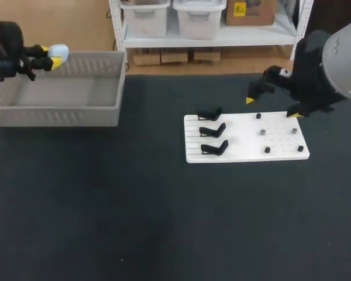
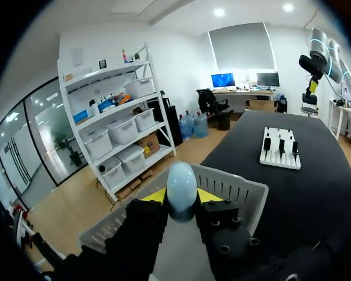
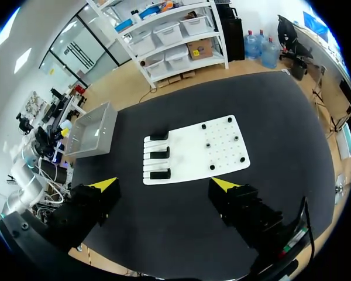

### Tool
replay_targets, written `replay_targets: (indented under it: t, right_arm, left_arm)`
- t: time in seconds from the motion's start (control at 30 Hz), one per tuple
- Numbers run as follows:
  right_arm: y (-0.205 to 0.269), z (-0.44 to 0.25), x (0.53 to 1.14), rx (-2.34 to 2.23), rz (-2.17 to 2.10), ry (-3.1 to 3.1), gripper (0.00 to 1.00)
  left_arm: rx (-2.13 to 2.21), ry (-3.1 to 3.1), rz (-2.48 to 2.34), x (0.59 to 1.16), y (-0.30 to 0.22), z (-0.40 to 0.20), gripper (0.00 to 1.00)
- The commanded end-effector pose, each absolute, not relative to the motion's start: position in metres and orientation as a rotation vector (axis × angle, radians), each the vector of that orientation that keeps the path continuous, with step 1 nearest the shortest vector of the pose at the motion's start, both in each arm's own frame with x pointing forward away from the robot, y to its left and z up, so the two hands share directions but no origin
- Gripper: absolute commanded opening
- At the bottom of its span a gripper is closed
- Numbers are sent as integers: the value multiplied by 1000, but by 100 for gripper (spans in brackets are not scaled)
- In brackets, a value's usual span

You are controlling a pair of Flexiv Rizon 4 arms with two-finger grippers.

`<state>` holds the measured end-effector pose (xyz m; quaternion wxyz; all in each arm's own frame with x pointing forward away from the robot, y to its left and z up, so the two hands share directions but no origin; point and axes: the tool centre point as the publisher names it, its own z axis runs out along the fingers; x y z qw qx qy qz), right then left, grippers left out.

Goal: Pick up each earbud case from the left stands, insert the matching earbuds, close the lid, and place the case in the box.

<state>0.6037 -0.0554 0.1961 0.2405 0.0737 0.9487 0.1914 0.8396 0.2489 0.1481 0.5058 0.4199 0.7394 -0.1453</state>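
A pale blue earbud case sits lid-closed between the yellow fingers of my left gripper, which is opening around it above the back left rim of the grey box. In the left wrist view the case stands upright in the gripper, with the box below and ahead. Three black stands line the left side of the white board and carry nothing. Small black and grey pegs dot its right half. My right gripper hangs open above the board's far right; from its wrist the board lies below.
The box stands at the table's back left corner, and its inside looks empty in the head view. The board lies right of the middle. Dark tabletop spreads between them and along the front.
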Motion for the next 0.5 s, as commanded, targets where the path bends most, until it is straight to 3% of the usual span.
replay_targets:
  t: [0.03, 0.5]
  right_arm:
    - [-56, 195, 602, 205, 524, 2585, 100]
    - [-56, 195, 602, 205, 524, 2585, 100]
  left_arm:
    - [1151, 1755, -491, 847, 256, 161, 100]
    - [1152, 1739, -503, 844, 256, 164, 100]
